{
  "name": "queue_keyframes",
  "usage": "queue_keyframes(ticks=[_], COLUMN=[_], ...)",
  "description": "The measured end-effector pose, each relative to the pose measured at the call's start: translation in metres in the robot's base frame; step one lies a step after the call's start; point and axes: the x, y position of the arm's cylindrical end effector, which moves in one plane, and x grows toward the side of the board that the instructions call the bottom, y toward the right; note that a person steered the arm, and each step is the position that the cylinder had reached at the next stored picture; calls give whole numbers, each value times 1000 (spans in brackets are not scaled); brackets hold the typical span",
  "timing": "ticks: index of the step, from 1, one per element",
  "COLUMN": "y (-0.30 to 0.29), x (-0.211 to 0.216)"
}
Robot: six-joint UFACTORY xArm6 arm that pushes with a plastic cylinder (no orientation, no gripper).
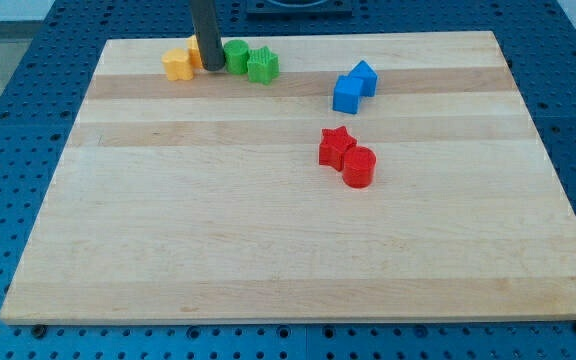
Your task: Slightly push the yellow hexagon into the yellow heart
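My rod comes down from the view's top and my tip (212, 68) rests on the board near its top edge. Just left of the tip sits a yellow heart-like block (177, 64). A second yellow block (196, 50), the hexagon, is mostly hidden behind the rod, with only a sliver showing at the rod's left side; it touches the first yellow block. A green round block (236, 55) stands right of the tip, and a green star-like block (263, 66) touches it on its right.
Two blue blocks (354, 87) touch each other at the upper right. A red star (336, 147) and a red cylinder (359, 167) touch at the centre right. The wooden board (268, 250) lies on a blue perforated table.
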Motion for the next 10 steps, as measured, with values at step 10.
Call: queue_keyframes(ticks=[10], y=[-50], x=[-33])
